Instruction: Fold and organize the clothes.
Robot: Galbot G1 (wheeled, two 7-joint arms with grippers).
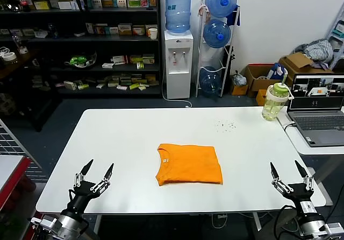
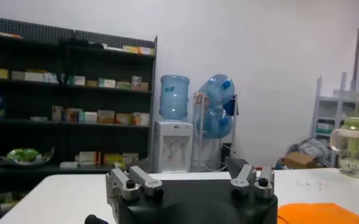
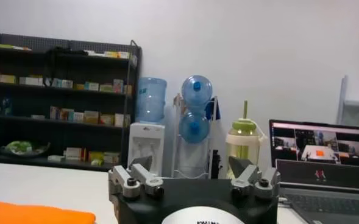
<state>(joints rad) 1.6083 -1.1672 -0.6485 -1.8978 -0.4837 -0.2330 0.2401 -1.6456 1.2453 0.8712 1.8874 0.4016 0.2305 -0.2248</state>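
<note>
T-shirt (image 1: 189,164): orange, lying mid-table, already folded into a compact, roughly square packet; neckline with small label at the far-left corner; no lettering showing.
Fold quality: edges fairly even, near-left corner a bit rounded/bulgy; no sleeves sticking out.
Table (image 1: 123,143): white; shirt well apart from every edge.
Left pincer (image 1: 94,177): near-left edge of table, well apart from shirt, fingers spread wide, holding nothing.
Right pincer (image 1: 290,178): near-right edge, also well apart from shirt, spread wide, nothing held.
Progress: folding looks approx. done; 1 garment only, no others seen on table.
Left to do: prob. just tidying or final placement, if any; can't tell whether a target spot exists.
Nearby: green bottle (image 1: 276,101) and laptop (image 1: 317,111) at far right, clear of shirt.
</note>
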